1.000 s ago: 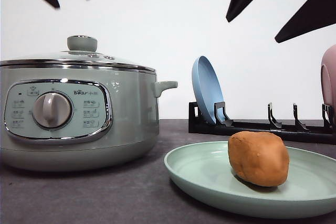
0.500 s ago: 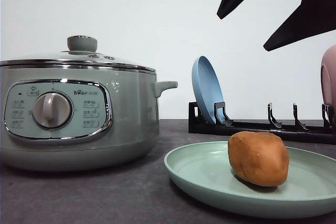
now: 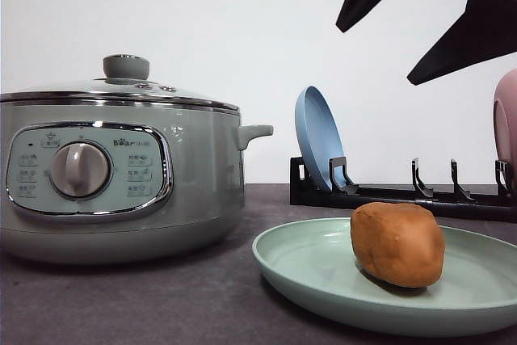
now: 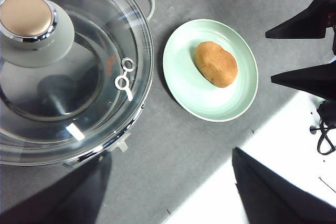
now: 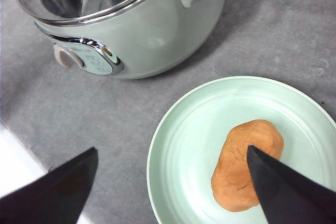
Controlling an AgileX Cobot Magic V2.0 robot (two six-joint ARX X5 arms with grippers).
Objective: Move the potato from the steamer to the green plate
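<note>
The orange-brown potato (image 3: 397, 244) lies on the pale green plate (image 3: 315, 268), right of the sage-green steamer (image 3: 121, 175), whose glass lid (image 4: 79, 87) is on. My right gripper (image 3: 373, 56) hangs open and empty high above the plate. From the right wrist, the right gripper (image 5: 172, 148) spreads over the potato (image 5: 247, 163) and plate (image 5: 184, 145) without touching them. From the left wrist, my left gripper (image 4: 171, 151) is open and empty, high over the steamer's rim and the plate (image 4: 181, 85) holding the potato (image 4: 216, 64). The right gripper (image 4: 268, 57) shows beside that plate.
A black dish rack (image 3: 404, 194) stands behind the green plate, holding a blue plate (image 3: 319, 139) upright and a pink plate (image 3: 506, 119) at the right edge. The grey mat ends at a white surface (image 4: 294, 150) with a cable (image 4: 323, 135).
The left gripper's fingers, at the top left of the front view a second ago, have risen out of it. The right gripper has dropped slightly and shifted left. Potato and plate are unmoved.
</note>
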